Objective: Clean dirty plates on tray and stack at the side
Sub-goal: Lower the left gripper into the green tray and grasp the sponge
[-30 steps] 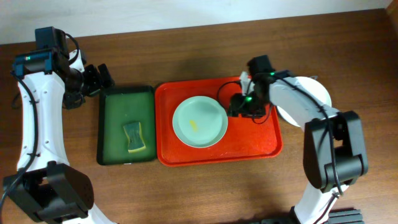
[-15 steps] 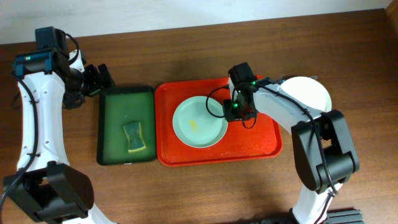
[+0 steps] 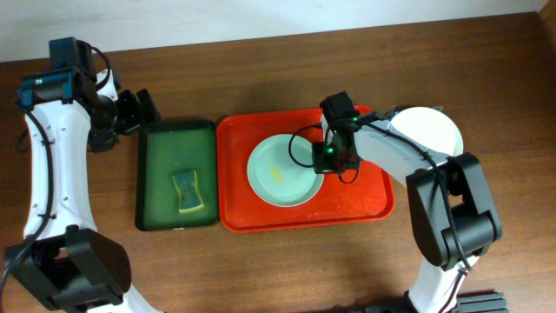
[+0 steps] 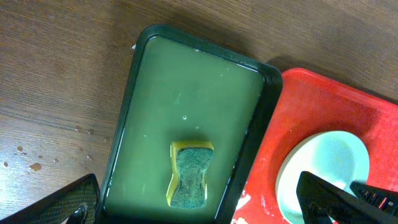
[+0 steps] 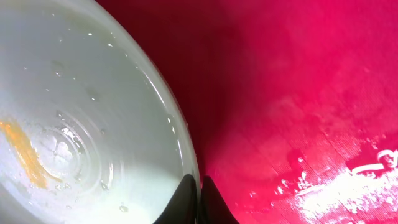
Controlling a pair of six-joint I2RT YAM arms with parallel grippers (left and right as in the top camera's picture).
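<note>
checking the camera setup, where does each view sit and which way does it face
Overhead: above the table, looking straight down; both arms, left tool, right tool show.
Left wrist: over the green tray, facing down at sponge; its spread fingers at bottom corners.
Right wrist: close on dirty plate rim and red tray; its fingers pinch it.
Shared: all three show that plate.

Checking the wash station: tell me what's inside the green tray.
A green-and-yellow sponge lies in the green tray, in pale cloudy liquid. The floor beneath the sponge is covered.
</note>
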